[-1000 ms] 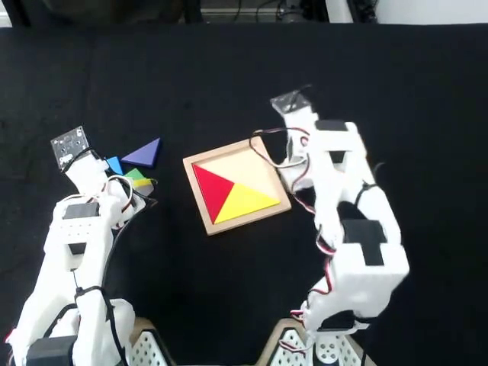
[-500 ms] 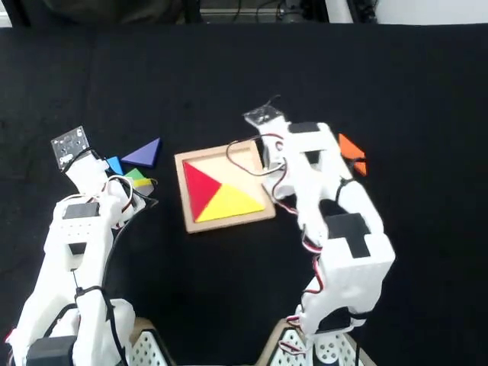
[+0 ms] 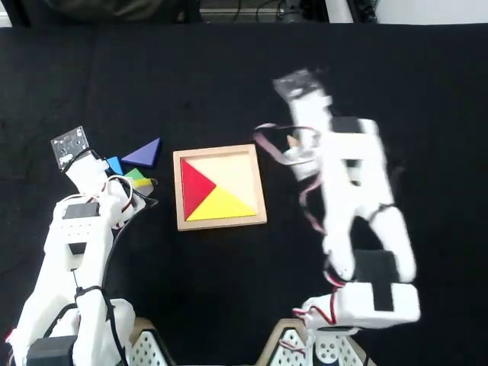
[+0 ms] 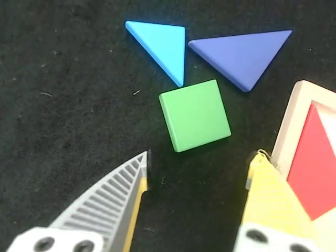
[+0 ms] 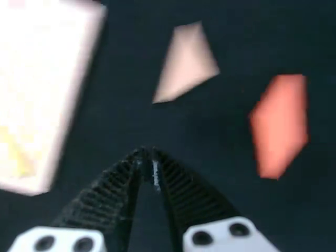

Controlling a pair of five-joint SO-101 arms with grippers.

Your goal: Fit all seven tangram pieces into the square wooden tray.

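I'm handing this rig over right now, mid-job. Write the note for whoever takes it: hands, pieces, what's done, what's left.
Left hand: open, empty, just short of the green square. The light blue triangle and dark blue triangle lie loose just beyond it.
Right hand: shut, empty, near a pale triangle and an orange piece, both outside the tray.
Done: red triangle and yellow triangle sit in the wooden tray.
Left: the other five pieces.
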